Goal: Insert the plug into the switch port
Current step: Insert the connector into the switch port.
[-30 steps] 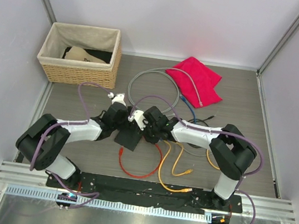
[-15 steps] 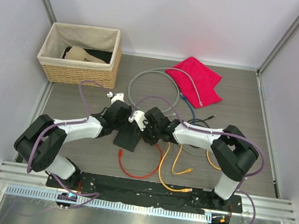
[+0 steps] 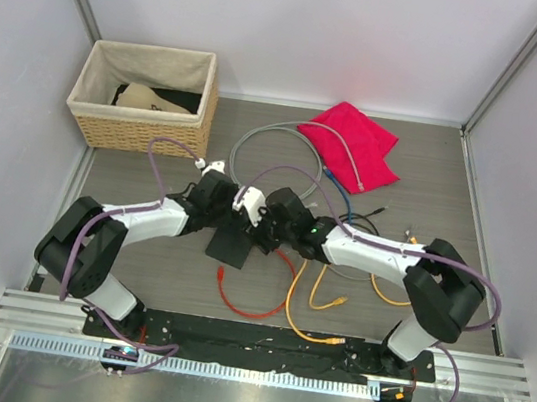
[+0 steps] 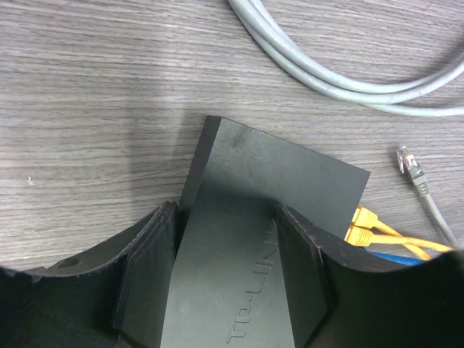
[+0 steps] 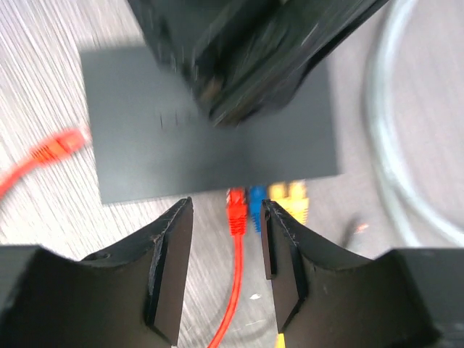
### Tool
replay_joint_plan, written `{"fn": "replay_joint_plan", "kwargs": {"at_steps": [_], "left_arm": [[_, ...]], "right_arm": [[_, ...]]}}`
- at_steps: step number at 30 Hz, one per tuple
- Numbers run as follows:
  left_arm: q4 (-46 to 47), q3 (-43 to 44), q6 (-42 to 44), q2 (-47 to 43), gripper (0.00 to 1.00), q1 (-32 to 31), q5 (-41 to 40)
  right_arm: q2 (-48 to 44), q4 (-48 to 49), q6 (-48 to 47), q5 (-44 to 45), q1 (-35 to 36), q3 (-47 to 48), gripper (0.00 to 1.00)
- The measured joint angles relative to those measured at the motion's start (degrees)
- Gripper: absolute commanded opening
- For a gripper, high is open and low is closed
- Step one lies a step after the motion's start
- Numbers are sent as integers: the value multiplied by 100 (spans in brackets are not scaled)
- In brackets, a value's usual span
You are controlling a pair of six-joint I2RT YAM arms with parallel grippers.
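The switch [image 3: 232, 244] is a flat dark grey box on the table. My left gripper [image 4: 225, 268] is shut on it, one finger at its left side, the other over its top; it also shows in the top view [image 3: 218, 216]. In the right wrist view the switch [image 5: 145, 138] has a red plug [image 5: 236, 210], a blue plug [image 5: 256, 206] and yellow plugs [image 5: 290, 199] side by side at its near edge. My right gripper [image 5: 226, 268] is open, its fingers on either side of the red cable without touching it. In the top view it [image 3: 265, 236] is at the switch's right edge.
A grey cable coil [image 3: 274, 162] lies behind the switch, with a loose grey plug [image 4: 409, 167]. Red [image 3: 248, 304] and yellow [image 3: 318, 310] cables loop in front. The red cable's other plug [image 5: 58, 145] lies loose. A wicker basket [image 3: 138, 126] stands at the back left and a red cloth [image 3: 353, 143] at the back right.
My right arm has stretched out and risen, its elbow swinging right, while its gripper stays by the switch's right edge. My left gripper and the switch have stayed in about the same place.
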Motion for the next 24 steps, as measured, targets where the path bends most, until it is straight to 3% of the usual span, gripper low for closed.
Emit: {"fn": "replay_joint_plan", "kwargs": {"at_steps": [6,24], "left_arm": [[0,0,20,0,58,11,35],[85,-39,74,-7,58,81,245]], "right_arm": [[-511,229,70,212,20,-4,48],[-553,-164,669,356,-144,-1025,43]]}}
